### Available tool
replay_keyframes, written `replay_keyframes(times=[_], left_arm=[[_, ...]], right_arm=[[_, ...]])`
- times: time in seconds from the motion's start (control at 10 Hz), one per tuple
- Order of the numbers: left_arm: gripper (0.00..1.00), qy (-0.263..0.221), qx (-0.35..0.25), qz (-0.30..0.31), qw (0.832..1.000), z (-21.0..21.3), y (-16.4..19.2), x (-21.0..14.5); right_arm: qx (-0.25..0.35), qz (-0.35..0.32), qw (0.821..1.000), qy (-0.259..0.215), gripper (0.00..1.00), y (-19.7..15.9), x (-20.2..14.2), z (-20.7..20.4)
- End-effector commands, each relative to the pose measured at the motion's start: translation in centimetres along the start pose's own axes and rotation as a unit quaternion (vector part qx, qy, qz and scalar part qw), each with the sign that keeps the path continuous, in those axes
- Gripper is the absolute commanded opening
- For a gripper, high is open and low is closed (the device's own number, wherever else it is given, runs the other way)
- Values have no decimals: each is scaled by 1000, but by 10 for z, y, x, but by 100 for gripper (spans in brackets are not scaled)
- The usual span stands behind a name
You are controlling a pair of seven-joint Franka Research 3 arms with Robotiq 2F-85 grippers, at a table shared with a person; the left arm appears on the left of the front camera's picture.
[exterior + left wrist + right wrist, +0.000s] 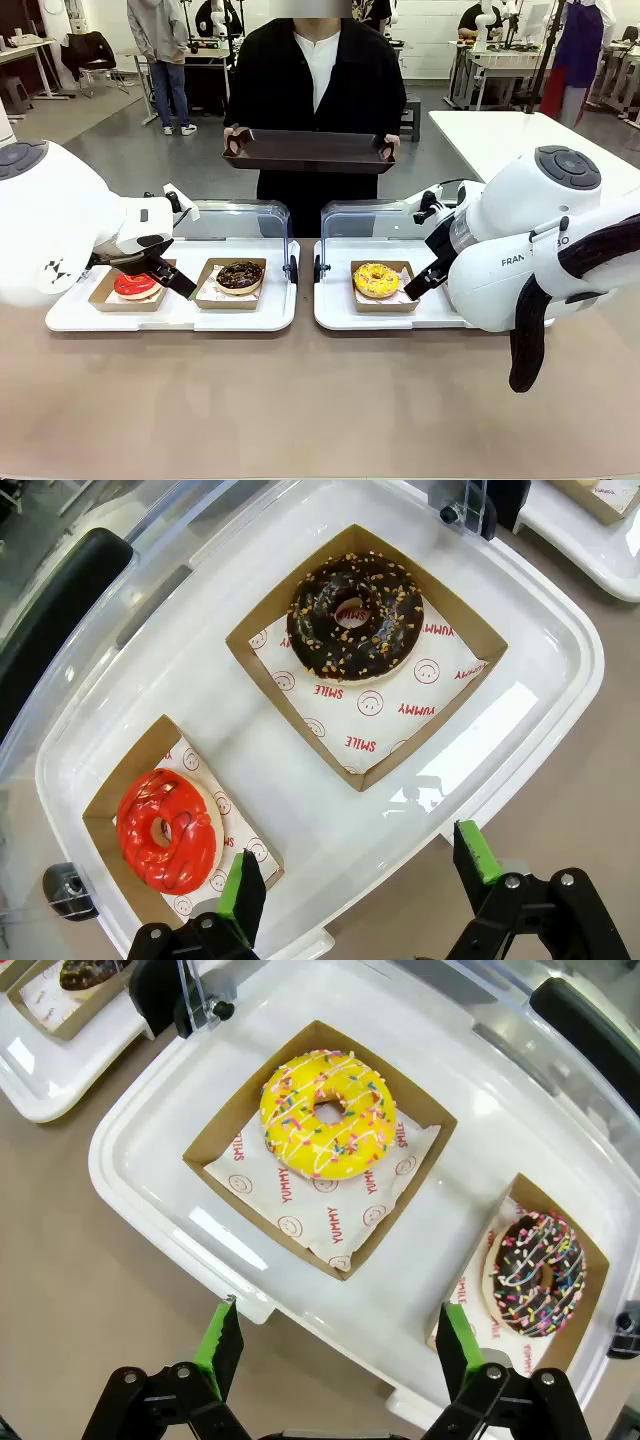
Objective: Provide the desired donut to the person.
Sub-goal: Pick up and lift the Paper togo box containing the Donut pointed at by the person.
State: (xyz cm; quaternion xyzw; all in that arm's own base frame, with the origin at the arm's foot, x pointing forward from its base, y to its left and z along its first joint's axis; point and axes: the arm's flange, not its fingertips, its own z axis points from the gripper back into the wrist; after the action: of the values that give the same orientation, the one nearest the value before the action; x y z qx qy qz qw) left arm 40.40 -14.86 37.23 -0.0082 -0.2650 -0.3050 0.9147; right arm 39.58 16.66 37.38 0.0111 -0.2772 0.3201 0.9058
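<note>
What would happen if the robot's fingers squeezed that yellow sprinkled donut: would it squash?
Probably: the yellow donut looks soft and puffy, so a firm pinch would likely dent it. Its icing and sprinkles might smear or flake. Its shallow cardboard tray looks light and could slide when pushed.

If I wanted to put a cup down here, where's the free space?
The brown table nearer the robot than the trays is bare, and the dark tray the person holds looks empty. The left white tray is crowded by the red donut and chocolate donut boxes, leaving a narrow strip between them.
</note>
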Motion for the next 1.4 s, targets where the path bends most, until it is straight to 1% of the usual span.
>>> replay_keyframes(times=[0.0, 1.3], left_arm=[[100, 0, 0, 0, 1000, 0, 0, 0], [100, 0, 0, 0, 1000, 0, 0, 0]], right_arm=[[0, 0, 1000, 0, 100, 0, 0, 0], [0, 0, 1000, 0, 100, 0, 0, 0]])
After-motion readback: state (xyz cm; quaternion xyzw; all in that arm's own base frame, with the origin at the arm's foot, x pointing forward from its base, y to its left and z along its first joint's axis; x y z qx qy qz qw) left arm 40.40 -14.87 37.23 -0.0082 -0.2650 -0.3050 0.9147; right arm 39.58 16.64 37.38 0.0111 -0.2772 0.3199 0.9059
